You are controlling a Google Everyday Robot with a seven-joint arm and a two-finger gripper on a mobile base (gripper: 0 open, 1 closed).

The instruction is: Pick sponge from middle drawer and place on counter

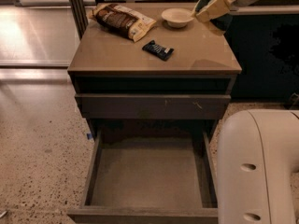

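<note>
My gripper hangs at the top right, over the back right corner of the counter, just right of a white bowl. It is shut on the sponge, whose dark green face and yellow layer show at the fingertips, a little above the surface. The middle drawer is pulled wide open at the bottom of the cabinet, and its flat greyish floor is bare.
A brown-and-white snack bag lies at the back left of the counter and a small dark packet near its middle. A closed drawer front with pale scratches sits above the open drawer. My white body fills the lower right. Speckled floor lies to the left.
</note>
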